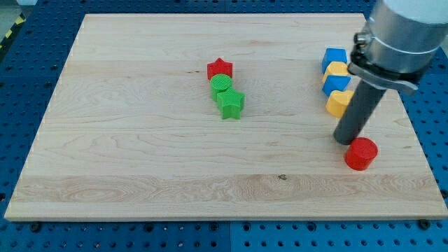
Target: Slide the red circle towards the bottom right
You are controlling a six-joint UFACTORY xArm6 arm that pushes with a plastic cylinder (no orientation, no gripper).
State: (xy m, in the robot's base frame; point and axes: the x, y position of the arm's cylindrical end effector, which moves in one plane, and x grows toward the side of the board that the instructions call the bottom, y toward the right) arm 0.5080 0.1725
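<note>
The red circle (361,153) lies on the wooden board (140,154) near the view's bottom right. My tip (345,140) rests on the board just to the upper left of the red circle, touching or almost touching it. The dark rod rises from there to the arm's grey body at the view's top right.
A red star (220,68), a green circle (221,85) and a green star (230,103) sit clustered near the board's middle. At the right, a column of blocks stands: blue (334,58), yellow (337,70), blue (335,83) and yellow (339,102).
</note>
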